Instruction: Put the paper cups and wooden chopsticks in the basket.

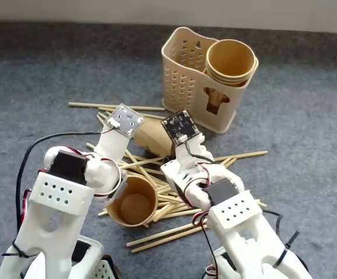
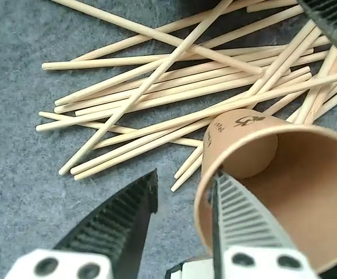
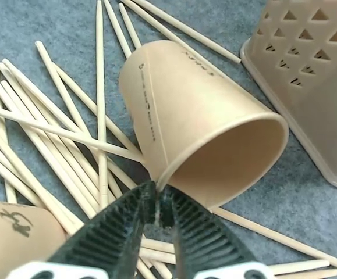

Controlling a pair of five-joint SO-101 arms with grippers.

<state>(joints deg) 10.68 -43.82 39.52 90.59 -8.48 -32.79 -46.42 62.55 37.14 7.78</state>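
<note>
Grey, felt-like cloth covers the surface [image 1: 308, 145], as seen from the high view. A beige perforated basket [image 1: 185, 75] is stood at the far side, with a stack of paper cups [image 1: 231, 61] already nested in it. Wooden chopsticks [image 1: 238, 156] are strewn in a loose heap in front of it, under and between both arms. A tipped cup [image 1: 153, 136] is laid on its side on the heap, just before the basket. An open-mouthed cup [image 1: 134, 200] is found beside the left arm, on the sticks.

From the left wrist view, the left tool [image 2: 184, 177] is held wide. One finger is set inside the mouth of the open-mouthed cup [image 2: 284, 168] and the other outside, apart from the wall. Crossed chopsticks are spread beyond it.

From the right wrist view, the right tool [image 3: 159, 189] is drawn narrow, its tips pinched on the rim of the tipped cup [image 3: 197, 110]. The basket wall is seen close beside that cup, and chopsticks are run beneath it.
</note>
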